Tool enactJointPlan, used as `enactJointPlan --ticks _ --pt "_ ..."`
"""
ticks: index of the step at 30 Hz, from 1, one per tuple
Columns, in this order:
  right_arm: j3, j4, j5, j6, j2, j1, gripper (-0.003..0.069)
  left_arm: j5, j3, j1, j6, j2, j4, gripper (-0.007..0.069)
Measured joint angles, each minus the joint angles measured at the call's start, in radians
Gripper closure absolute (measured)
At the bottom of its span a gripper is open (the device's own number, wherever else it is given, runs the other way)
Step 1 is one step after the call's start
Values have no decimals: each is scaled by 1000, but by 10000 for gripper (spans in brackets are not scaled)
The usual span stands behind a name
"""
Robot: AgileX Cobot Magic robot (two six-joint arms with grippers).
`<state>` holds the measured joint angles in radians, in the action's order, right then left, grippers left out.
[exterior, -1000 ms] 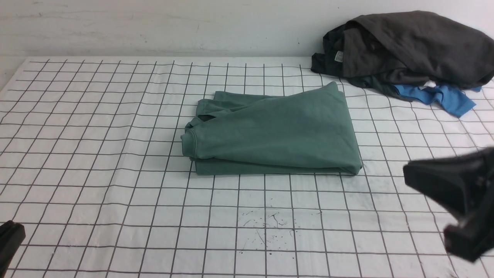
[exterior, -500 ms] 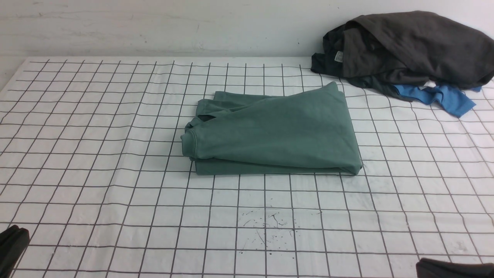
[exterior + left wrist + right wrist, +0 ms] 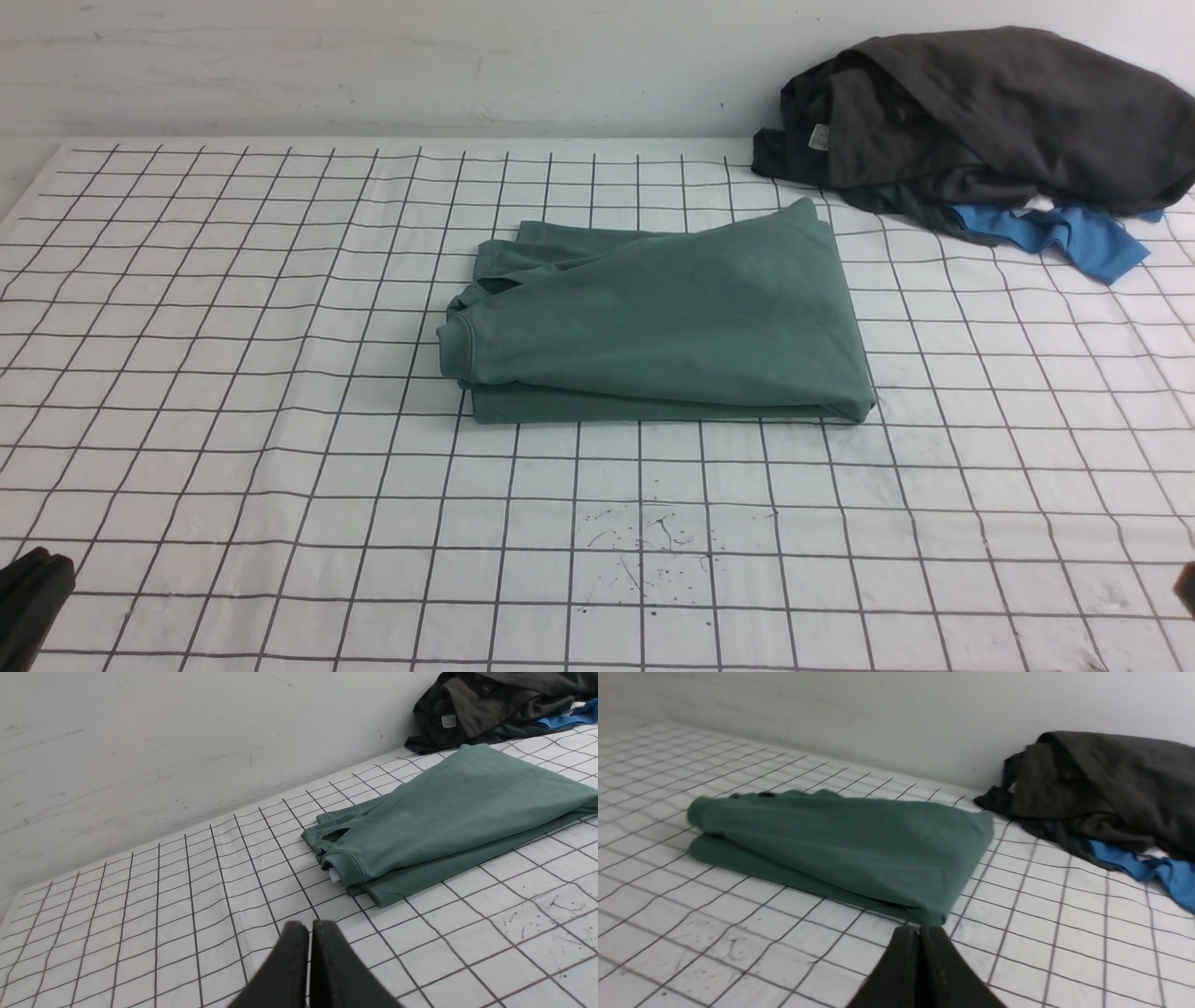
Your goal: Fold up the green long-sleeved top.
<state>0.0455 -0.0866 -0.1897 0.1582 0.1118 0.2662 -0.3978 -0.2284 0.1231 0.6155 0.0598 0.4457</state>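
Observation:
The green long-sleeved top (image 3: 653, 322) lies folded into a compact rectangle in the middle of the gridded table, collar end to the left. It also shows in the left wrist view (image 3: 439, 816) and the right wrist view (image 3: 845, 844). My left gripper (image 3: 309, 926) is shut and empty, low at the near left corner (image 3: 33, 597), well apart from the top. My right gripper (image 3: 919, 929) is shut and empty, well to the right of the top's near right corner. In the front view only a sliver of it shows at the right edge.
A heap of dark grey-black garments (image 3: 980, 121) with a small bright blue garment (image 3: 1055, 233) lies at the far right corner against the wall. The white table cover (image 3: 280, 467) has a black grid and small ink marks (image 3: 653, 541) near the front.
My right gripper has drawn back down and to the right, from beside the top's near right corner to almost out of the front view. The left gripper and the top have stayed put.

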Motion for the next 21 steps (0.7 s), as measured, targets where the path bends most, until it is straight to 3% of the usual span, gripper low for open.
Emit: enactJointPlan --ticks 7,12,21 --pt "-72 9 -35 -113 -118 -174 673 -1 0 0 0 0 0 631" --pt "-71 70 -163 -158 -122 -191 673 -4 0 0 0 0 0 631" --pt "-70 78 -172 -171 -122 -191 673 -15 0 0 0 0 0 631"
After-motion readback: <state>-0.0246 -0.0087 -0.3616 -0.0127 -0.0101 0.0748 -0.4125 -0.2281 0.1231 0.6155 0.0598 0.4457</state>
